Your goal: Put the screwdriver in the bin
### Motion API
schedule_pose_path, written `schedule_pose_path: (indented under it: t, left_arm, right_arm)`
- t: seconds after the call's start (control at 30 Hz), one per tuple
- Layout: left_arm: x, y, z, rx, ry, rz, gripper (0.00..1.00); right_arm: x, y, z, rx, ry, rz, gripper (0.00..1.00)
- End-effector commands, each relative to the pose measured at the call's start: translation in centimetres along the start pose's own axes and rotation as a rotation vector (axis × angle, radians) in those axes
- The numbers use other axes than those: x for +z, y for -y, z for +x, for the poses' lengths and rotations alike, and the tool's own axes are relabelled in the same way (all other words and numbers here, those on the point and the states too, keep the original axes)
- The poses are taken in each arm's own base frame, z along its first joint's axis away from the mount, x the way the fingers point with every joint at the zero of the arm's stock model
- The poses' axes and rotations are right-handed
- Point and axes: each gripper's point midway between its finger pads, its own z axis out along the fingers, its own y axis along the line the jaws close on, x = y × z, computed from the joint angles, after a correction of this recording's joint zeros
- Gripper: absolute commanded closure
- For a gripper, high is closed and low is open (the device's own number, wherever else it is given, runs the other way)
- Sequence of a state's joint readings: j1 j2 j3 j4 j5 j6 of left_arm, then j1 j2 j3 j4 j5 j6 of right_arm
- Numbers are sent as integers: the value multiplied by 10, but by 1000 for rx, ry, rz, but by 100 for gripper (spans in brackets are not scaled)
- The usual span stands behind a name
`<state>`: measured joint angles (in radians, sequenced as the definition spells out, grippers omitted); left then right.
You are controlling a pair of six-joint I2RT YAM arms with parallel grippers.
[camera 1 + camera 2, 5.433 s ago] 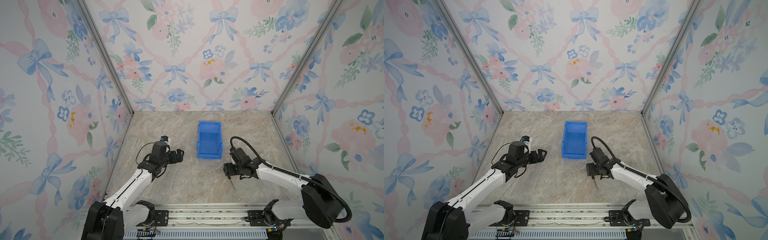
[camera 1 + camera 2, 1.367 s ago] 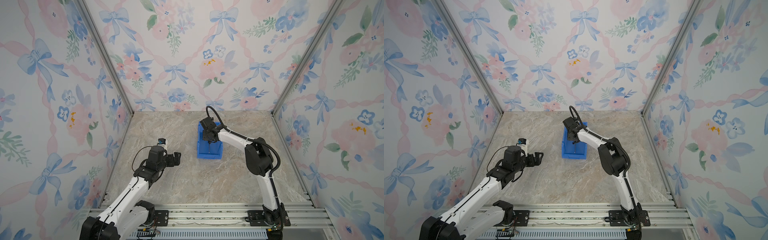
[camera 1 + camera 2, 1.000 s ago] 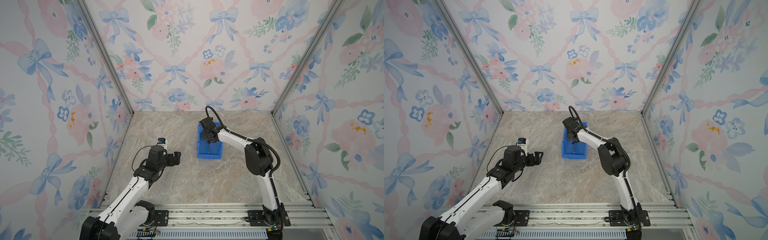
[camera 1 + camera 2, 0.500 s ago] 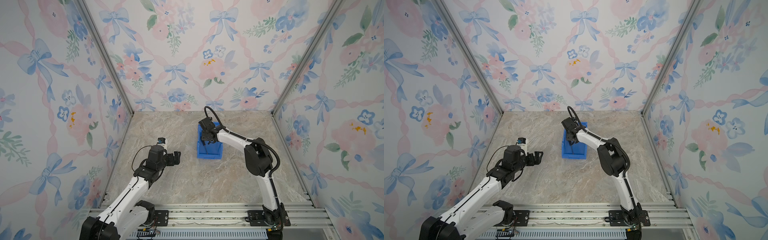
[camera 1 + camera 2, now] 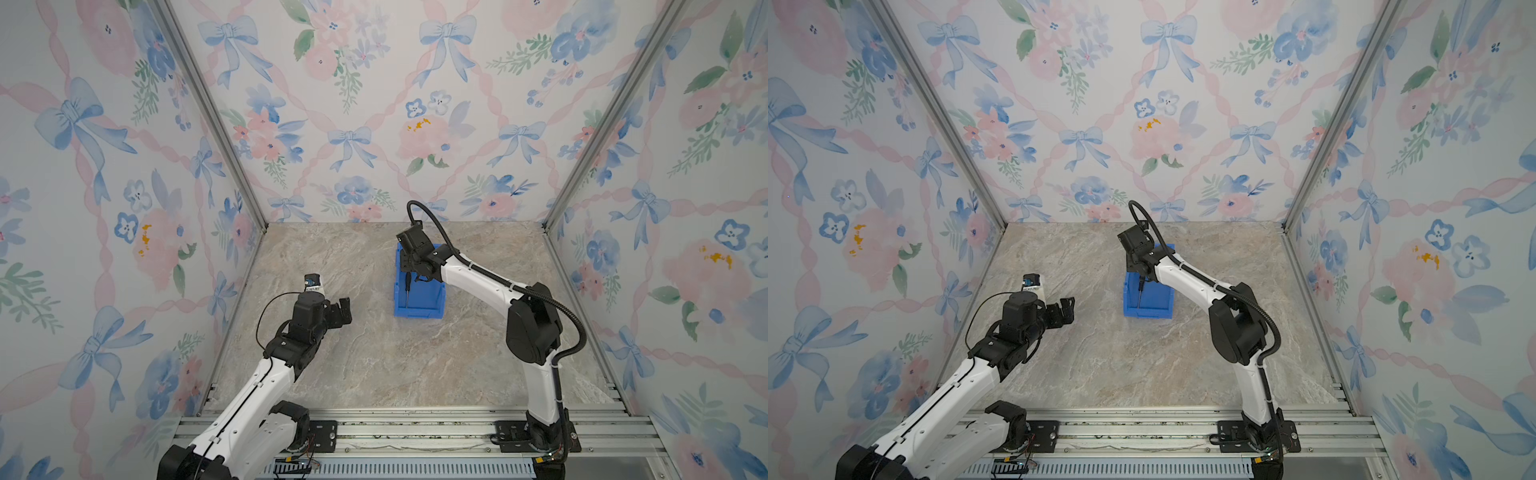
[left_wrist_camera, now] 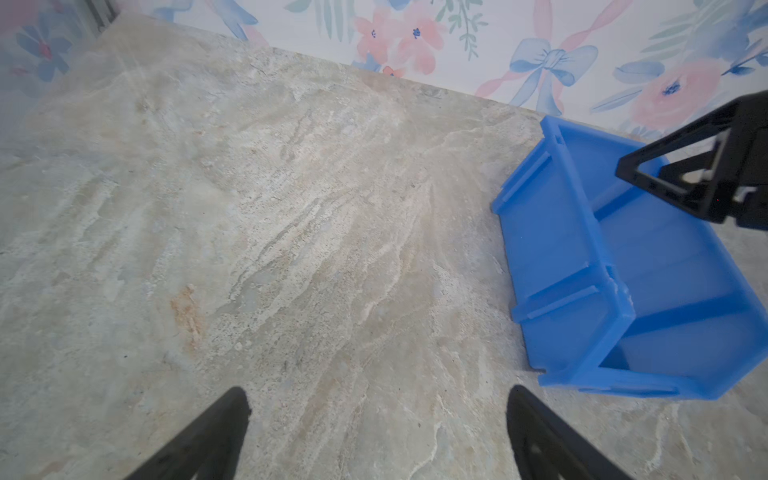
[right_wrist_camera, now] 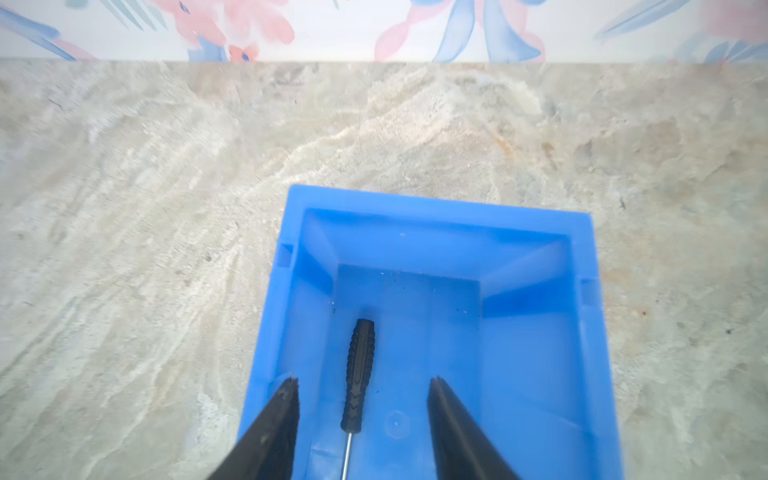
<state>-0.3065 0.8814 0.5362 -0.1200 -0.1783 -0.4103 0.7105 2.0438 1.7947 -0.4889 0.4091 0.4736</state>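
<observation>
1. Blue plastic: the bin (image 5: 417, 312) (image 5: 1148, 312) (image 7: 436, 203) is sitting on the marble table (image 5: 374, 365), and in both top views its low front lip is facing the metal rail (image 5: 415, 424).
2. The screwdriver (image 5: 408, 286) (image 5: 1140, 291) (image 7: 359, 370) is lying on the bin's floor, towards the bin's left wall. Its thin shaft is pointing at the front lip and its black handle at the bin's back wall. Nothing else is showing inside.
3. The left gripper (image 5: 343, 309) (image 5: 1065, 309) (image 6: 376, 395) is hovering well to the left of the bin (image 6: 552, 232). Its fingers are spread wide over bare table and are holding nothing.
4. The right gripper (image 5: 419, 275) (image 5: 1144, 274) (image 7: 363, 380) is hanging over the bin's interior. Its jaws are standing apart, one on each side of the screwdriver handle. Neither finger is touching the handle, so the tool is lying free of the grip.
5. Open table is running all round the bin: a broad stretch in front of the lip, bare marble on both sides, and a narrower strip behind the bin's back wall reaching to the floral wall (image 5: 374, 166).
</observation>
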Motion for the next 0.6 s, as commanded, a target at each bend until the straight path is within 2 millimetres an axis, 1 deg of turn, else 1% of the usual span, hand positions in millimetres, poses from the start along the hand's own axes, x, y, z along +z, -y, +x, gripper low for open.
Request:
schedule_pose_path:
  t: [0.0,0.1,0.17,0.2,0.23,0.27,0.33,0.37,0.47,0.53,0.57]
  left_arm:
    - [-4,-18,-12,34,78,-88,2]
    - [-3,-26,-11,34,86,-117,2]
    - [-2,-33,-8,40,84,-144,2]
    - [-1,-36,-7,45,85,-159,2]
    - [-1,-40,-5,49,89,-175,2]
    - [-1,-43,-3,58,95,-188,2]
    - [-1,-50,-2,87,125,-215,2]
    - [-2,-52,-3,104,143,-225,3]
    - [-4,-56,-7,182,200,-237,3]
    - [-4,-61,-6,201,227,-249,2]
    - [-3,-63,-5,205,236,-246,2]
  right_arm:
    - [-48,16,-20,-20,82,14,42]
    - [-82,40,-19,-40,112,37,35]
    - [-105,60,-14,-63,122,68,29]
    - [-120,73,-11,-72,132,85,25]
    - [-130,86,-4,-82,135,106,20]
    - [-137,99,3,-87,134,124,15]
    - [-150,134,21,-71,133,173,1]
    - [-156,149,28,-56,134,188,3]
    - [-169,202,50,13,149,237,3]
    - [-173,241,64,72,168,286,3]
    - [-174,256,69,97,180,309,3]
